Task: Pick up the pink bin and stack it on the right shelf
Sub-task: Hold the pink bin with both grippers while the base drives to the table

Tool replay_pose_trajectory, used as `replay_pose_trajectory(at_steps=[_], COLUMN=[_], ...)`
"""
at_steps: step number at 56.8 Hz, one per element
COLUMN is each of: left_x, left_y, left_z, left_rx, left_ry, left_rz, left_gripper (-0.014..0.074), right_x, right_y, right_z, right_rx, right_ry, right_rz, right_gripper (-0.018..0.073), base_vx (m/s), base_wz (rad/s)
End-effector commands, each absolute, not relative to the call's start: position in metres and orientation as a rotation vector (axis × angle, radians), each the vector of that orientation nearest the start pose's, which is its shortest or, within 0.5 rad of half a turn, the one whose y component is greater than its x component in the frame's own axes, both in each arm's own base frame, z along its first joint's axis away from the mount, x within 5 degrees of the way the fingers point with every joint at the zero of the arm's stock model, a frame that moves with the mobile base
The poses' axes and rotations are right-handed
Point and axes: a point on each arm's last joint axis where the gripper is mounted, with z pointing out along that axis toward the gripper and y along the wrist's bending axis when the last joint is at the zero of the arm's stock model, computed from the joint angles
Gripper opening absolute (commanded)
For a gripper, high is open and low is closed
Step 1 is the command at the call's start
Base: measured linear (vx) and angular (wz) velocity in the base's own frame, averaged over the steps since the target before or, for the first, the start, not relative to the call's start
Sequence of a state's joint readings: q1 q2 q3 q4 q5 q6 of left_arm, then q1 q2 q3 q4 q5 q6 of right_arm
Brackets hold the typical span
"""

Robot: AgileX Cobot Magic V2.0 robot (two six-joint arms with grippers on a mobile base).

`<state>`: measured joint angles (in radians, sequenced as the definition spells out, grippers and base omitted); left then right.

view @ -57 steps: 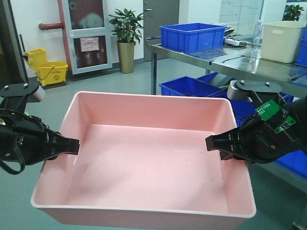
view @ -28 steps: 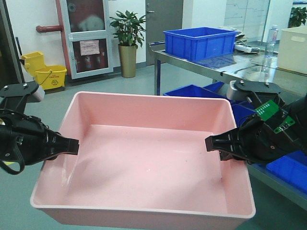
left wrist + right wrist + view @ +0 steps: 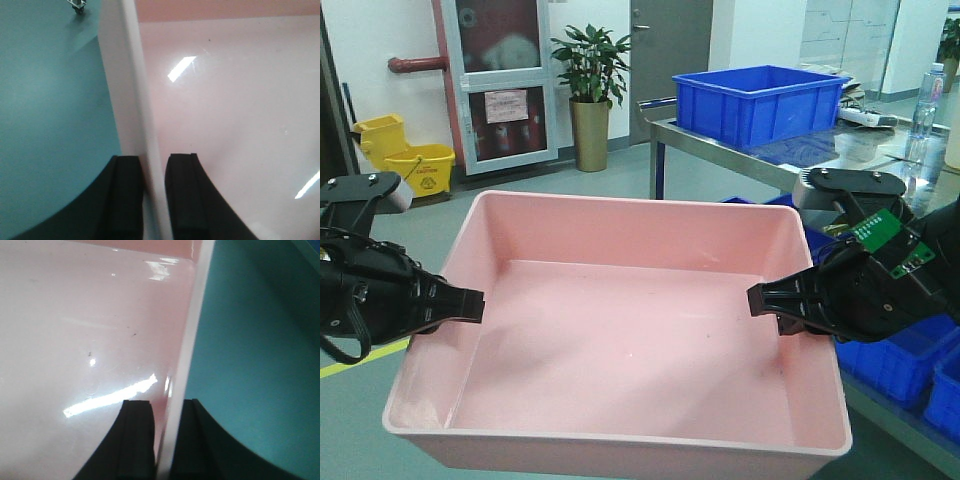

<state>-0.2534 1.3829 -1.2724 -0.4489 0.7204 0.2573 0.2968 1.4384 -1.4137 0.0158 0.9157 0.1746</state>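
– Pink bin, the wide, shallow pale-pink plastic tub with sloping walls and a rolled rim (image 3: 620, 330): where is it?

– Up between the two arms and empty. Both wrist views show teal floor (image 3: 50, 100) beside it, and nothing visible supports it.

– And the holds?

– The left gripper (image 3: 153, 162) pinches the left side wall, with one black finger inside and one outside. The right gripper (image 3: 165, 407) does the same on the opposite wall. Each bites about midway along its wall.

– How will it handle?

– Light, I'd judge, since it is empty. The walls look thin and glossy, so they are probably somewhat flexible and slippery. A sloping wall could slide out of a pinch, and the rolled rim is the only catch. The side walls, mid-length, seem the right place to hold. Both arms should travel together and level, or the tub may twist.

– And the right shelf?

– A glossy reflective tabletop (image 3: 820, 150) stands to the right, carrying a blue ribbed plastic crate (image 3: 760, 100). Whether that is the shelf, I cannot tell.
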Motion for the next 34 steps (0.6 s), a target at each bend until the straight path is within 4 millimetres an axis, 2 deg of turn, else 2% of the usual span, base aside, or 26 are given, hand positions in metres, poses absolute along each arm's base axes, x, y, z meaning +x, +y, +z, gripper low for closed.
replay_pose_trajectory(at_steps=[1, 34], left_x=[0.2793, 0.2793], left_y=[-0.1014, -0.1014], left_z=[0.3956, 0.3956], left_rx=[0.326, 0.326], left_ry=[2.126, 2.126], left_rz=[-0.542, -0.542], left_gripper=[-0.0001, -0.0001], right_x=[0.2921, 0.2921], right_y=[0.0872, 0.0872], right_z=[0.4045, 0.4045], right_rx=[-0.16, -0.16], right_ry=[2.275, 2.275], right_rz=[0.237, 0.237], right_gripper=[-0.0008, -0.0008], base_vx=[0.5, 0.5], base_wz=[-0.08, -0.15])
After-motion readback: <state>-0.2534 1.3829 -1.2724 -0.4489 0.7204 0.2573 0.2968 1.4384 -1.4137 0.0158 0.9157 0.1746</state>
